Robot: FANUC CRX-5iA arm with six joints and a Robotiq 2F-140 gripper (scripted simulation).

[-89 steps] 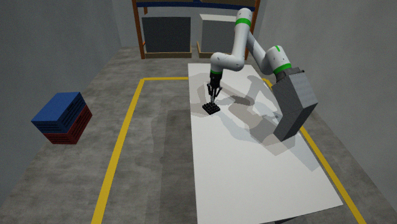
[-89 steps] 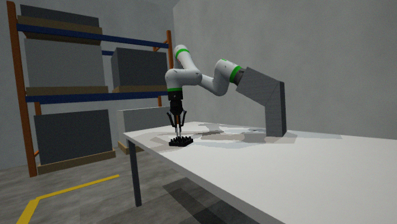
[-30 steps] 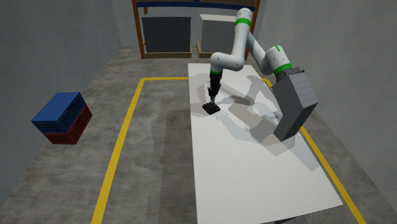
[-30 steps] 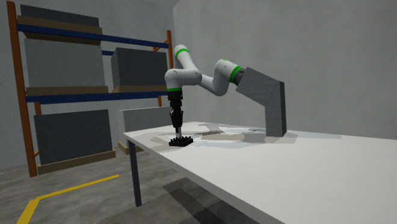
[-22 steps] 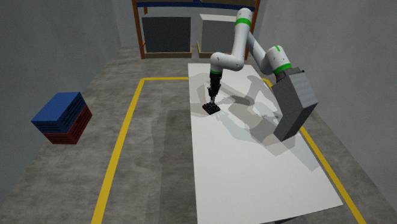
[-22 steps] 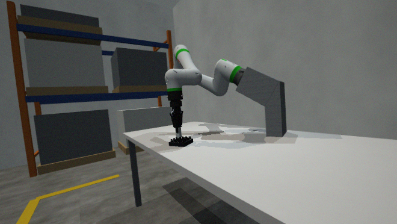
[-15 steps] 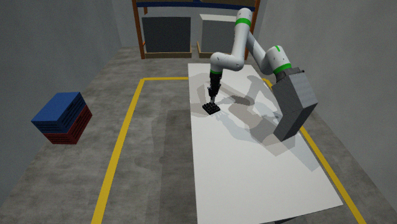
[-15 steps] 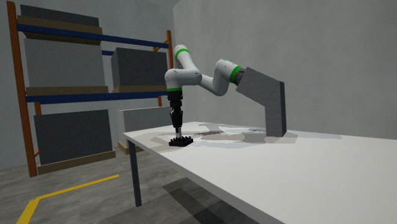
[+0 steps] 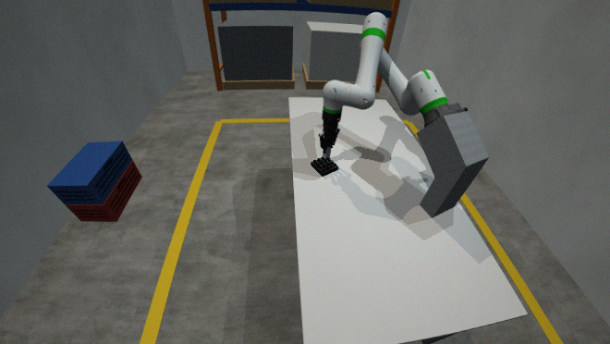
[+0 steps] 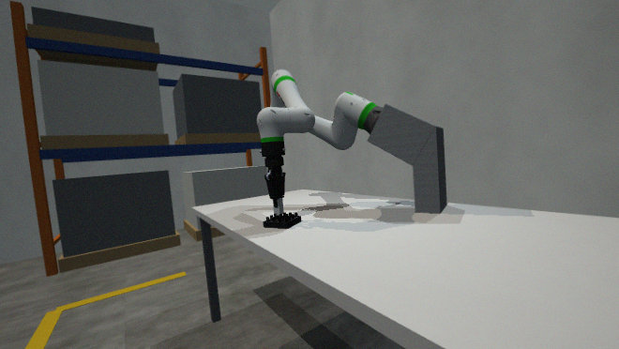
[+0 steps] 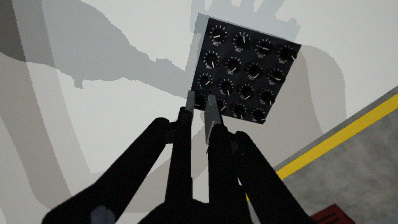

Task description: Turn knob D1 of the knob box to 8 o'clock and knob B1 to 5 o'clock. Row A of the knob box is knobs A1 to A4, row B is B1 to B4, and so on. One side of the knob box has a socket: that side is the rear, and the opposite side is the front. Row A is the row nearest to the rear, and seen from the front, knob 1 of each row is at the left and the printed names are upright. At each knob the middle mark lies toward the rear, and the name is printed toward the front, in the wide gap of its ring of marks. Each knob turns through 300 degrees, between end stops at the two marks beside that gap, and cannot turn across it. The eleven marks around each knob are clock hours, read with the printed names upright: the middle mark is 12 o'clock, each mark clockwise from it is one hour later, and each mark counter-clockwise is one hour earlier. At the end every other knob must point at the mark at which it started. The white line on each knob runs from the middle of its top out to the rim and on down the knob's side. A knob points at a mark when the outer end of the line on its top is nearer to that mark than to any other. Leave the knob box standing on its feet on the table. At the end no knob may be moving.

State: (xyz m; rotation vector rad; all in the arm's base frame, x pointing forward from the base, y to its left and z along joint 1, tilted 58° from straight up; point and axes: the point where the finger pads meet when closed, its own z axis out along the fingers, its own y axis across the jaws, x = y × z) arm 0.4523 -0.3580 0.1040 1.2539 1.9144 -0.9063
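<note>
The black knob box stands on the white table near its far left edge; it also shows in the exterior view and in the wrist view. Its knobs carry white lines and rings of marks; the printed names are too small to read. My gripper points down at a corner knob of the box, the one nearest the wrist camera. The two fingers stand a little apart, one on each side of that knob, with a narrow gap between them. The knob itself is mostly hidden by the fingers. The gripper also shows in the top and exterior views.
The table's left edge runs close beside the box, with the floor and a yellow line beyond it. The arm's grey pedestal stands at the table's right side. Shelving with crates is behind the table. A blue and red crate sits on the floor.
</note>
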